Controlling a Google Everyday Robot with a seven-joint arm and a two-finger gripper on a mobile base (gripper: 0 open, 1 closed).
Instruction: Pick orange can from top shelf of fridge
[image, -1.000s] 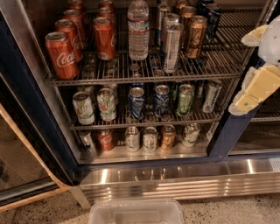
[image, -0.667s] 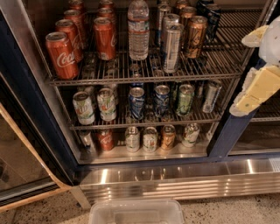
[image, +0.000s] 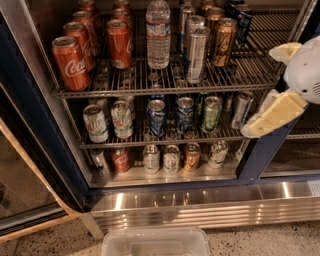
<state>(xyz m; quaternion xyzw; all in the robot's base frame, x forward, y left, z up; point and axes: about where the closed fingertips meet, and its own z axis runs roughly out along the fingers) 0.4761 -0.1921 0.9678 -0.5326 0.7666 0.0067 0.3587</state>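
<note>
Peeking into the fridge (image: 260, 160), found drinks packed on three levels. Spotted the orange can (image: 223, 42) standing upright on the top shelf (image: 252, 70), right of centre, just beside a taller silver can (image: 196, 54) on its left, with a second can of the same copper colour right behind it. Also noticed a dark can (image: 243, 22) further back on the right.

Clocked a water bottle (image: 158, 35) about mid-shelf, plus red Coke cans (image: 70, 62) lined up in rows down the left side.

Saw the gripper (image: 264, 89) hanging at the right edge of the view, out in front of the fridge's blue post. Looked well apart from the orange can, off to its right and a bit lower. Had its two cream-yellow fingers (image: 272, 116) spread wide, pinching nothing, the lower one slanting down toward the right end of the middle shelf (image: 135, 141).

Made out a mix of green, blue and white cans standing on that middle shelf, and a row of smaller cans (image: 171, 158) on the bottom level, a couple of them tilted. Couldn't read most of the labels down there.

Caught a clear plastic bin (image: 155, 242) on the speckled floor (image: 260, 242), right in front of the ribbed steel base (image: 200, 207).
</note>
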